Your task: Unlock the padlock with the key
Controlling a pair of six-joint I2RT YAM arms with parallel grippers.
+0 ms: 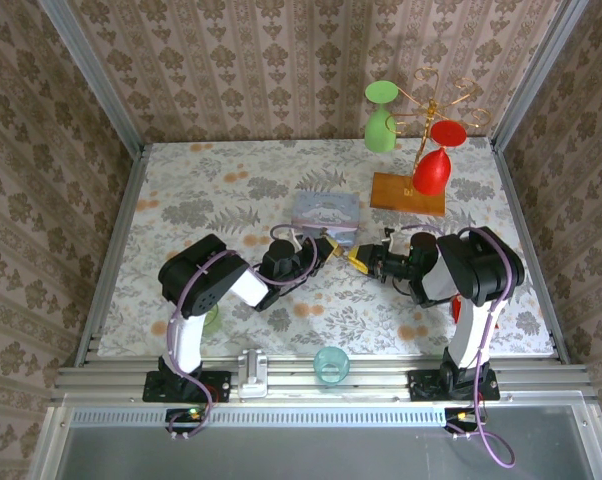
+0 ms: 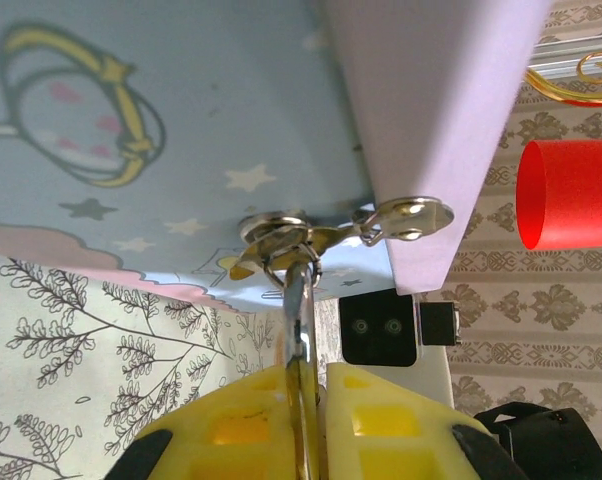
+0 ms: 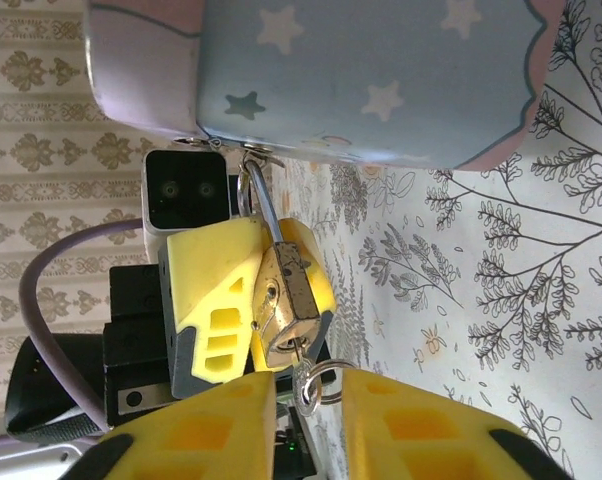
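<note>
Left gripper (image 2: 301,400) clamped the padlock (image 3: 286,305) at centre frame. The key (image 3: 303,358) sat inserted and the shackle looked closed, so turning remained. The right gripper (image 3: 309,405) straddled the key ring, grip unclear.

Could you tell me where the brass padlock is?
In the right wrist view's centre, the small brass padlock hangs from the pale blue tin box, pinched by the left gripper.

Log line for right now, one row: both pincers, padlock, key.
left pincer: shut on padlock | right pincer: at key, grip unclear | key: in keyhole | shackle: through tin box hasp
</note>
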